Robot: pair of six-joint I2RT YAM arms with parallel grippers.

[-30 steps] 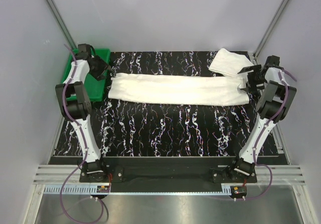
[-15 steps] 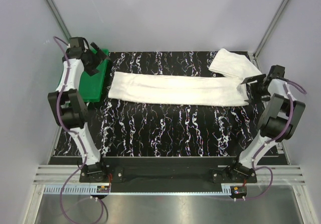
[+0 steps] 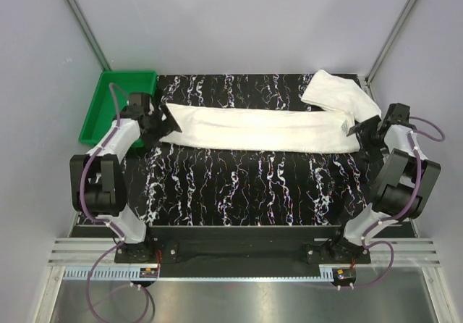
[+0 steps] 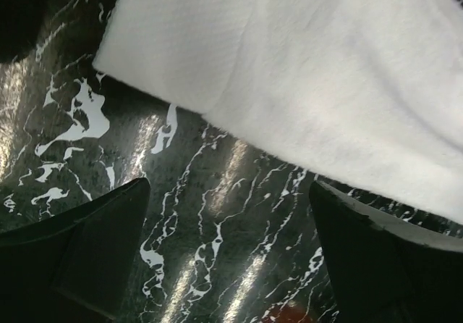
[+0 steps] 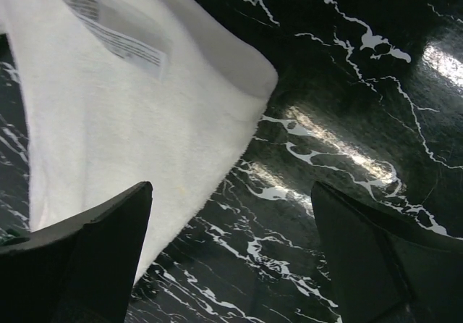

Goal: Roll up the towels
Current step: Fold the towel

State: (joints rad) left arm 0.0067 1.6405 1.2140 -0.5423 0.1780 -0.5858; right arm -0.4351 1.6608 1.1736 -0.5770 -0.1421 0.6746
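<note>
The towel (image 3: 257, 129) runs 9 to 3 o'clock, an end before each claw; left gripper (image 3: 167, 122) and right gripper (image 3: 359, 129) gape wide, empty, seemingly not touching it

The right gripper (image 5: 230, 191) is hanging with its dark fingers (image 5: 87, 265) spread wide, gripping nothing. A white towel (image 5: 108, 142) is lying flat on the black marbled table (image 5: 347, 106), its corner passing behind the finger on the view's left. A printed label (image 5: 119, 33) is showing on the towel's upper part.
</note>
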